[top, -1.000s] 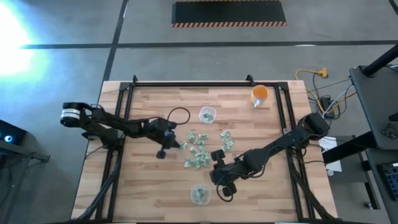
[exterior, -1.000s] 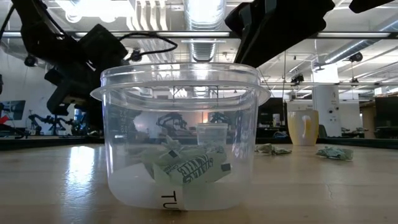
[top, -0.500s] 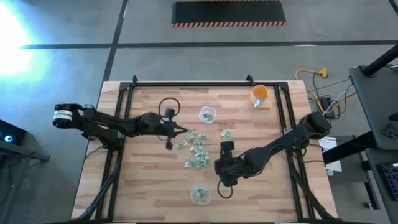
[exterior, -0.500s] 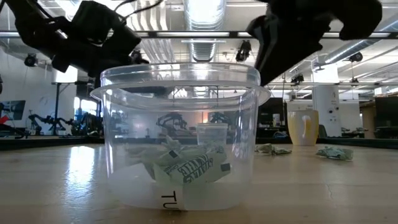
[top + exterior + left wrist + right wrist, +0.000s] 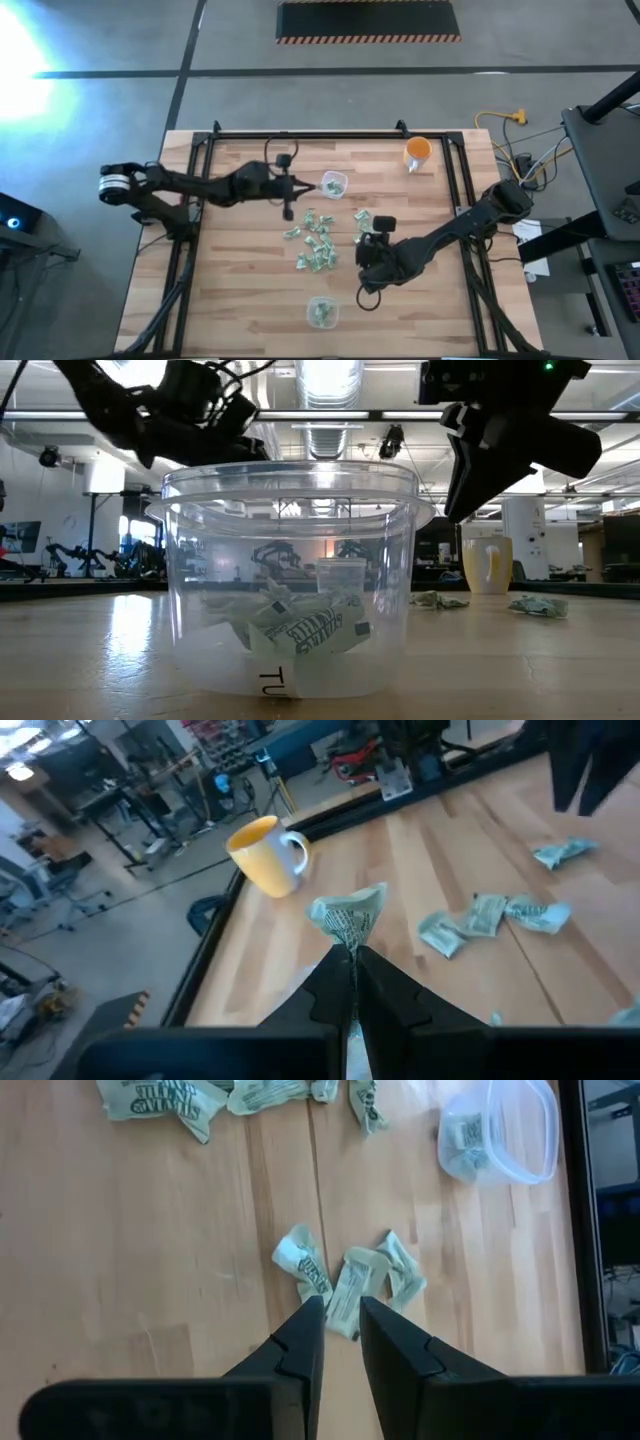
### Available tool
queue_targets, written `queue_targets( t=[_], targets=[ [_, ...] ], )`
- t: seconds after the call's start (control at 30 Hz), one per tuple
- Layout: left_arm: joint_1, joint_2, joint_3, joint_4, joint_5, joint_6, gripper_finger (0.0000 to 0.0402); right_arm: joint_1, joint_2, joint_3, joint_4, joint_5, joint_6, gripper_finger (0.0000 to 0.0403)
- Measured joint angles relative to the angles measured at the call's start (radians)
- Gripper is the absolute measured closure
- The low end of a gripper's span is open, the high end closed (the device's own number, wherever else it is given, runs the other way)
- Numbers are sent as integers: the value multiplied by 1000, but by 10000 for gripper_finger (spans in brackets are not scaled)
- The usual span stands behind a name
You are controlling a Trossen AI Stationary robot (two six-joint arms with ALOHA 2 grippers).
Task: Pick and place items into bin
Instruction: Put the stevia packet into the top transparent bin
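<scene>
Fingers of the left gripper (image 5: 352, 960) are clamped on one green-and-white wrapped piece (image 5: 350, 916), held up just beside the far clear tub (image 5: 333, 184). The right gripper (image 5: 337, 1312), jaws slightly apart, hovers over loose pieces (image 5: 348, 1276) near that tub, holding nothing.

A wooden table (image 5: 230, 290) carries a loose scatter of small green-and-white wrapped pieces (image 5: 318, 243) just beside the right gripper (image 5: 376, 233). A clear tub (image 5: 333, 184) stands just past the left gripper (image 5: 291, 195), another tub (image 5: 321, 312) sits near the right gripper, and an orange cup (image 5: 418, 152) stands well apart.
</scene>
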Motion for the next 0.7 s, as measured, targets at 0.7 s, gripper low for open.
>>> queue_targets(
  t=[0.7],
  targets=[
    [123,336,400,-385,68,0,400,0,0,-2,11,-1,3,344]
  ],
)
